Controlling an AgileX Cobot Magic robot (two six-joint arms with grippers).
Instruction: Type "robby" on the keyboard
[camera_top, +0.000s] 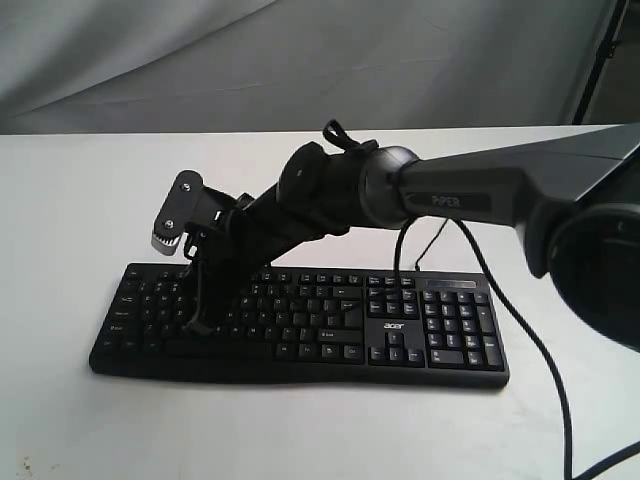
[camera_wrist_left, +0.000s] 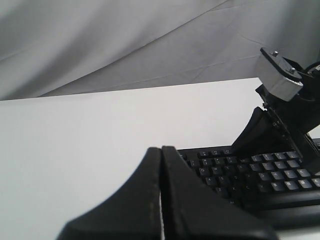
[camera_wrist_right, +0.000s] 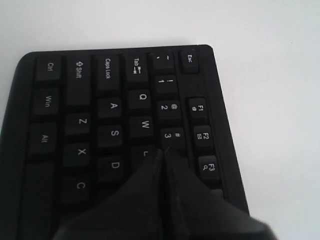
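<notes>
Keyboard (camera_top: 300, 325) lies flat on white table (camera_top: 60, 200), near front. Right gripper (camera_wrist_right: 164, 150) reaches over keyboard's left part. Fingers pressed together, nothing held. Tips right by 3 key (camera_wrist_right: 167, 135); touching or not, cannot tell. Left gripper (camera_wrist_left: 161, 149) also squeezed closed, empty, above table just beside keyboard.

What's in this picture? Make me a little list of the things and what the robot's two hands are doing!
table: white, with the keyboard lying on it
keyboard: black, with a number pad and an acer logo
right fingers: shut together, reaching across to the keyboard's left end, tips down by the 3 key
left fingers: shut together, beside the keyboard's end, pressing no key
key being pressed: cannot tell
behind: grey cloth
</notes>
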